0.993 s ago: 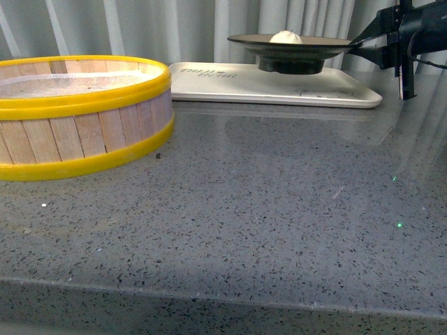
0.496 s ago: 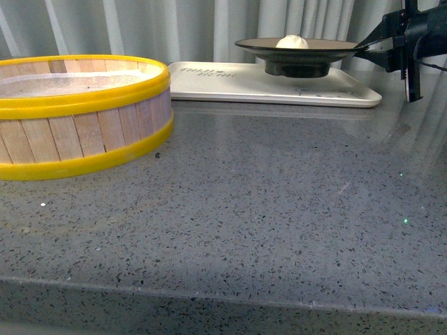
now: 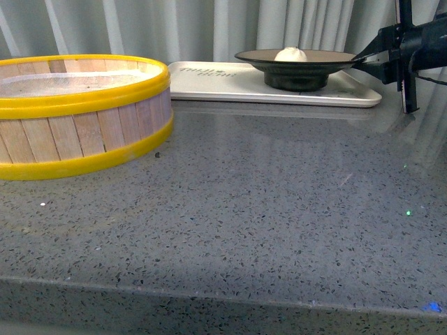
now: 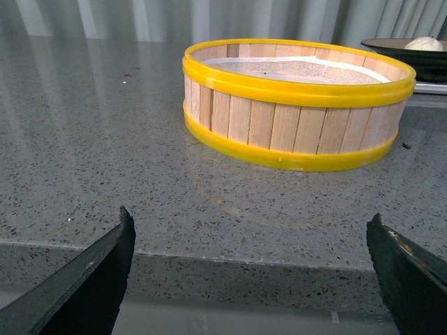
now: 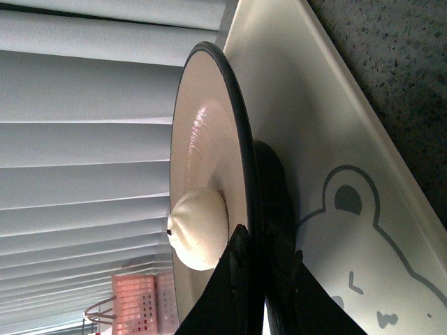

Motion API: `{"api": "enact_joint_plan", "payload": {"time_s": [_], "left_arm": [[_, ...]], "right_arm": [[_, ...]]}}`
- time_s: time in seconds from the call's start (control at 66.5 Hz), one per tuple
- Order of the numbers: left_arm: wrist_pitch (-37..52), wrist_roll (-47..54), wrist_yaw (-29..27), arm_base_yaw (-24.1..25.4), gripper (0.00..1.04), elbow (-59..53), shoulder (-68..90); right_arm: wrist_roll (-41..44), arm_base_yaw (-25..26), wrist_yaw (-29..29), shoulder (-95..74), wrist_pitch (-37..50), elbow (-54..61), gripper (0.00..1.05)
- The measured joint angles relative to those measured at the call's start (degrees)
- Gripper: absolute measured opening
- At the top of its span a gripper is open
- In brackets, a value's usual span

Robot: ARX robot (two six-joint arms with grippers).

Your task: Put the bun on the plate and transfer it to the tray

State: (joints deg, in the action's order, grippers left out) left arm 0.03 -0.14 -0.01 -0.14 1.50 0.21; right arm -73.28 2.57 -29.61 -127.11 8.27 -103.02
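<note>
Because the plate (image 3: 297,59) must land flat on the tray (image 3: 230,80), your right gripper (image 3: 362,60) pinches its rim from the side, fingers closed on it, the bun (image 3: 290,54) riding in the middle. Your left gripper (image 4: 251,269) hangs wide open, empty, near the steamer (image 4: 297,98).

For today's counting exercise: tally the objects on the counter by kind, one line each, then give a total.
Bun: 1
Plate: 1
Tray: 1
Steamer basket: 1
Total: 4
</note>
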Motion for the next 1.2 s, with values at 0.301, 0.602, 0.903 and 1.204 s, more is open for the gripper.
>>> {"api": "enact_joint_plan", "payload": {"time_s": [0.301,0.602,0.903,1.204], "left_arm": [[0.0,0.0,0.0,0.0,0.98,0.0,0.0],[0.0,0.0,0.0,0.0,0.98,0.0,0.0],[0.0,0.0,0.0,0.0,0.98,0.0,0.0],[0.0,0.0,0.0,0.0,0.98,0.0,0.0]], "right_arm": [[-0.5,-0.9,0.4,1.4,1.8,3.1,0.28],[-1.1,-1.6,3.3,5.8,2.5,9.4,0.78],[-0.3,1.6,7.7,16.3,4.8,20.7,0.96],[28.5,12.2,29.2,47.2,13.3,50.9,0.96]]}}
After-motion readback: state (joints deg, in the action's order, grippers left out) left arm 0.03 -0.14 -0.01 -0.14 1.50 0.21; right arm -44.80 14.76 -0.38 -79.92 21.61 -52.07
